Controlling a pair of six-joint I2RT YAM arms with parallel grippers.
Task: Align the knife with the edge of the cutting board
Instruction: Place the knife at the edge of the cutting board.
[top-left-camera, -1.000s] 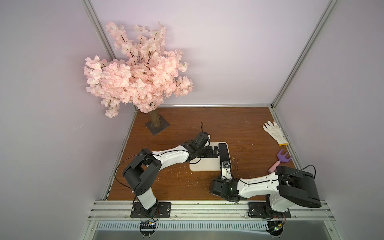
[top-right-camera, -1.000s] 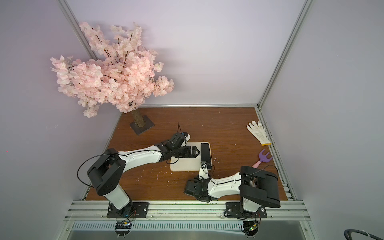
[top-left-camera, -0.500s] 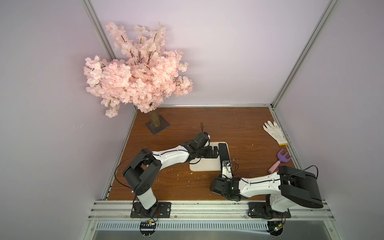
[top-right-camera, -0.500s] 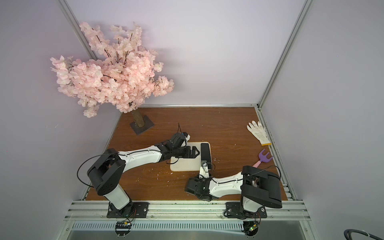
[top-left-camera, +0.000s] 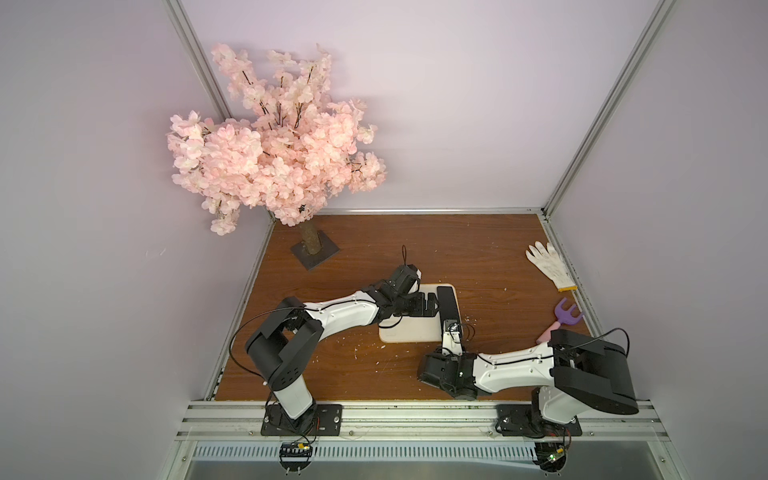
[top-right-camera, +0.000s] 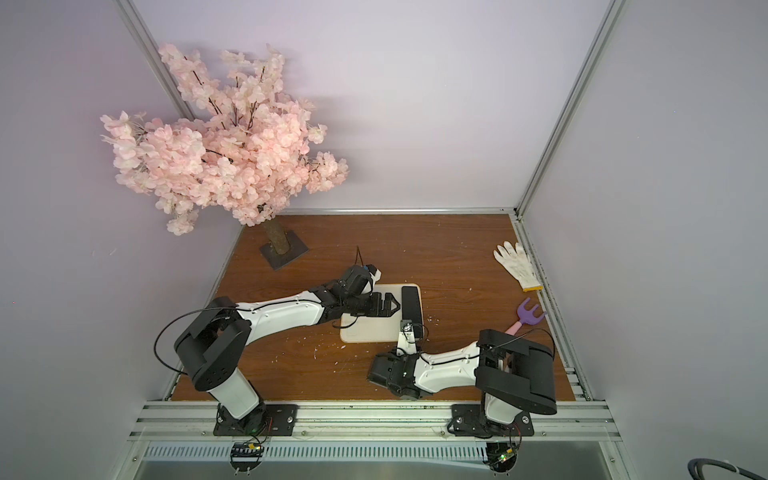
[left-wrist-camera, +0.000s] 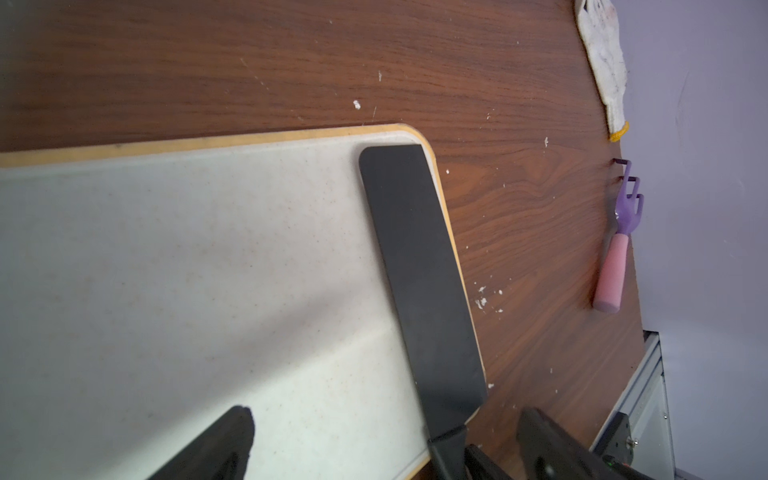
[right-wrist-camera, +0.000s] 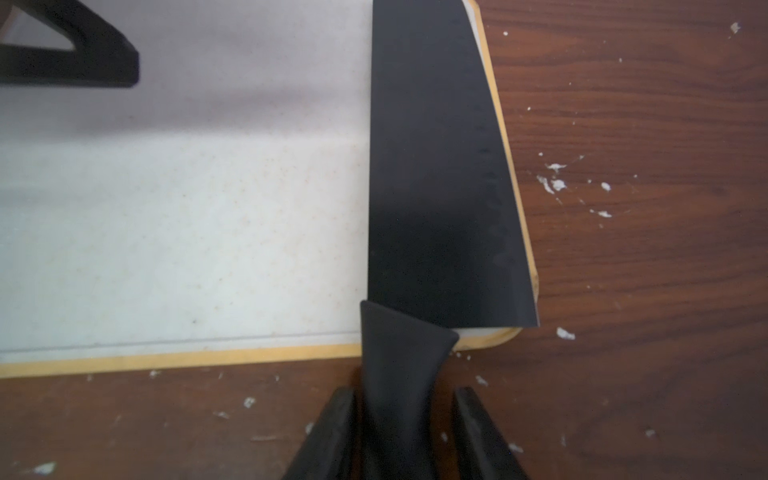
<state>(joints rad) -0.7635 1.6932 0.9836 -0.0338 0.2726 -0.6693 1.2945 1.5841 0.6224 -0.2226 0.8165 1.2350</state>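
Right wrist view: our right gripper (right-wrist-camera: 405, 392) straddles the knife (right-wrist-camera: 436, 187) handle slightly open, unclamped, blade lining the cutting board (right-wrist-camera: 166, 228) rim centre-right; we should close on it again to finish aligning.

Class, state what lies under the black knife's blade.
The cutting board: the knife blade lies flat along its orange rim. The board surface beneath the blade is covered.
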